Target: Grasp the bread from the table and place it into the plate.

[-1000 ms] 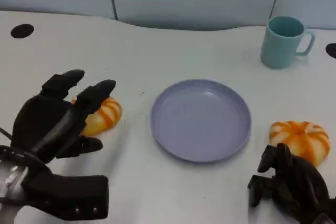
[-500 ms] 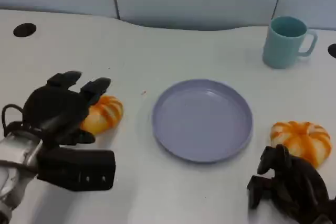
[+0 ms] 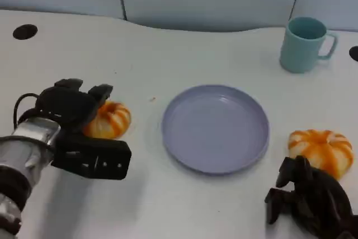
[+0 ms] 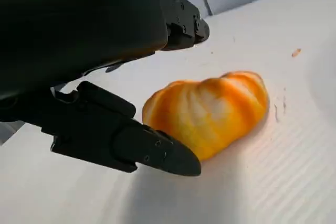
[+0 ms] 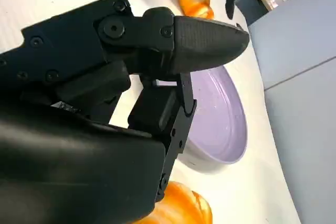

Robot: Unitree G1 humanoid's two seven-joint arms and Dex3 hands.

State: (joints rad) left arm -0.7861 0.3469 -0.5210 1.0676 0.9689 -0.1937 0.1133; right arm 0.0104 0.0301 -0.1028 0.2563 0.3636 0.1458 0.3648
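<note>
Bread (image 3: 108, 120) lies ungrasped on the worktop, left of the empty plate (image 3: 215, 127); left hand (image 3: 70, 107) spread around it; grasp and placing remain

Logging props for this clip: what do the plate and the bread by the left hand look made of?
The plate looks like matte lavender plastic: uniform colour, soft sheen, moulded rim. The bread by the left hand looks like a glossy orange-and-cream replica, possibly foam or plastic; real bread can't be excluded.

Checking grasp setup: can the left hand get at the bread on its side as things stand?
Probably yes. The left hand sits right at the bread, fingers apart around it, nothing between them; the plate lies clear to the side.
</note>
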